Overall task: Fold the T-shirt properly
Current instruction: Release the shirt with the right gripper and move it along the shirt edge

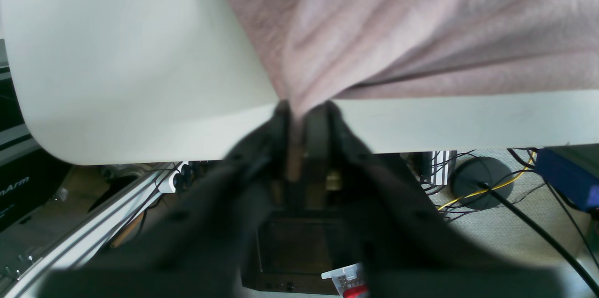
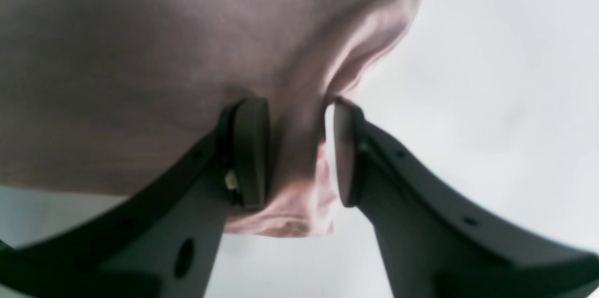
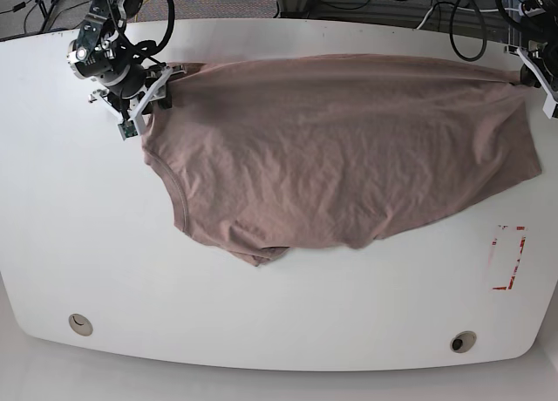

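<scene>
The mauve-tan T-shirt point(image 3: 331, 148) lies spread and wrinkled across the white table point(image 3: 279, 314), neckline toward the left. My right gripper point(image 3: 166, 85) is at the shirt's upper left corner. In the right wrist view this gripper point(image 2: 298, 104) stands open, with a fold of the T-shirt point(image 2: 117, 54) loose between its pads point(image 2: 252, 148). My left gripper point(image 3: 526, 74) is at the shirt's far right corner by the table edge. In the left wrist view it point(image 1: 306, 106) is shut on a pinch of the T-shirt point(image 1: 421, 22), and the cloth fans out from the fingertips.
A red-marked rectangle point(image 3: 507, 257) sits on the table's right side. Two round holes point(image 3: 80, 323) point(image 3: 463, 341) lie near the front edge. Past the table edge in the left wrist view are floor cables, a black round base point(image 1: 482, 181) and a blue box point(image 1: 571, 176).
</scene>
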Robot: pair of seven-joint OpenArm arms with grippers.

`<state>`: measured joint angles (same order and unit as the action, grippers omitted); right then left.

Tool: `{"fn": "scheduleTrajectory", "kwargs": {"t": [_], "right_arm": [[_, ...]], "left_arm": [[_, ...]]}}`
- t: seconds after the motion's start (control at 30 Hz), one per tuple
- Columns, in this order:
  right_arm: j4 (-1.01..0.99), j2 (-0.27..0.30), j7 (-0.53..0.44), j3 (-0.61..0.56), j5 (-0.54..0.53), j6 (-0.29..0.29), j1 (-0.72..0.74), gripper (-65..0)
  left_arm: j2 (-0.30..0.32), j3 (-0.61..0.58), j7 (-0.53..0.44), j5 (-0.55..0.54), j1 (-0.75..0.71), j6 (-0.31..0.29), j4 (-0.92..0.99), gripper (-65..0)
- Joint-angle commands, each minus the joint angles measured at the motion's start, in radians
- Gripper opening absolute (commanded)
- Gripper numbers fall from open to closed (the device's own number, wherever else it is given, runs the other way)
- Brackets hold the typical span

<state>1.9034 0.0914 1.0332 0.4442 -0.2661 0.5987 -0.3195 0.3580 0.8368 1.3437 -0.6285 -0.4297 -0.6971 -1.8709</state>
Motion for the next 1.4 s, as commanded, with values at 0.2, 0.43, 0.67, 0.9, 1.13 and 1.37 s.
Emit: {"fn": "scheduleTrajectory", "kwargs": {"t": [0.2,0.43,0.67,0.9,1.13,1.37], "right_arm": [[0.018,-0.005,-0.014,0.005,-0.008,-0.009,0.01,-42.2],[0.018,-0.014,-0.014,0.005,-0.002,-0.009,0.013,-41.1],[0.017,-0.014,-0.014,0.005,-0.002,-0.01,0.039,-23.1],[0.015,-0.011,-0.014,0.005,-0.002,-0.01,0.069,-8.1],[-0.018,-0.003,-0.015,0.005,-0.002,-0.01,0.132,-5.9],[-0.127,-0.003,-0.015,0.0,-0.002,-0.009,0.283,-5.9]], "left_arm": [[0.022,0.006,-0.005,-0.006,-0.01,-0.001,-0.016,-19.4],[0.02,0.009,-0.003,-0.023,-0.013,-0.001,-0.017,-13.1],[0.023,0.012,0.004,-0.132,-0.018,-0.001,-0.016,-13.1],[0.048,0.121,0.021,-0.155,-0.004,-0.001,-0.016,-13.1],[0.083,0.215,0.021,-0.147,0.098,-0.001,-0.008,-13.1],[0.091,0.226,0.021,-0.063,0.197,-0.001,0.011,-13.1]]}}
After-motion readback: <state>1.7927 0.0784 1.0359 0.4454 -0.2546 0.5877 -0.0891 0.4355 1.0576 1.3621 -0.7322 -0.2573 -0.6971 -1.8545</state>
